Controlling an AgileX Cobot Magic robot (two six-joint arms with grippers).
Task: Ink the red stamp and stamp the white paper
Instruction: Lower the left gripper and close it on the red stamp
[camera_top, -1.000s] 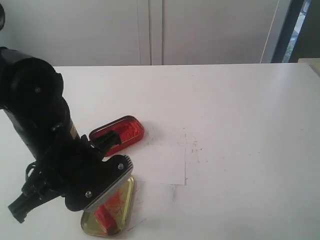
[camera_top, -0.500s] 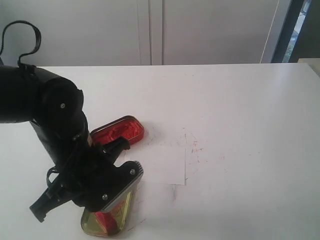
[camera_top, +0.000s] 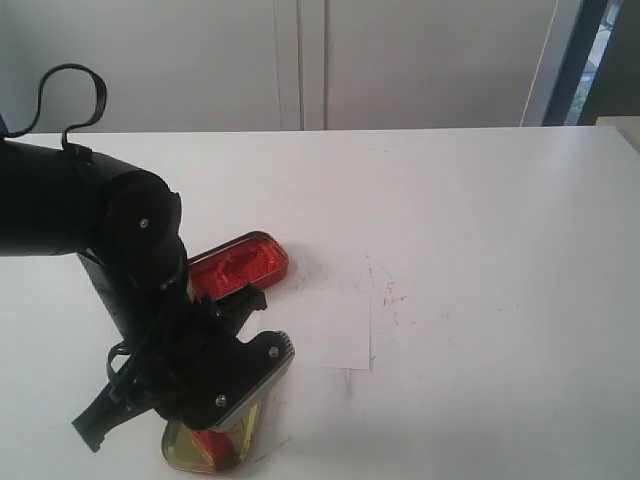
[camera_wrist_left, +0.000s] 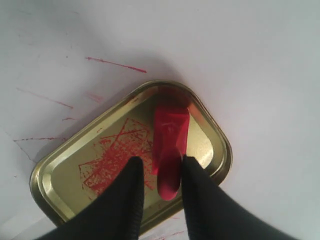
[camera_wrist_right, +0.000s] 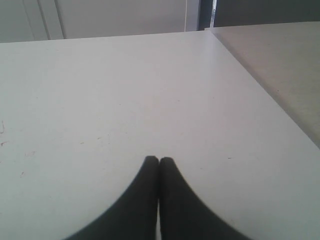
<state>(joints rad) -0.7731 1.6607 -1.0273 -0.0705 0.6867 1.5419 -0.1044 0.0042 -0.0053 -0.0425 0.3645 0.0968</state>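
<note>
Down over the gold tin lid: left gripper, fingers parted to a middling gap. Right between those fingertips, near end of the red stamp, lying flat on the lid floor, long axis running straight out ahead of the hand. Rest of the stamp out past the fingertips, far end close to the lid's far rim. Sliver of lid visible between one finger and the stamp; other finger right at the stamp's edge, cannot tell if touching. Straddling, no clear squeeze. Scribbled red ink smears on the lid floor beside the stamp, off to one side of the fingers. Lid flat on the white table, thin red streaks on the tabletop around it. In exterior view, gripper body and black left arm over most of the lid, fingertips hidden there, only a bit of stamp and gold rim peeking out under the hand. Just beside the hand, toward table middle: the white paper, flat, near the lid, gap or touch hidden by the hand. Up by the wrist end of the hand, far side from the lid: red ink tin, open side up, close to the paper's corner. Faint red specks past the paper. Well apart from all that, right gripper, fingertips pressed together, empty, bare tabletop ahead of it.
</note>
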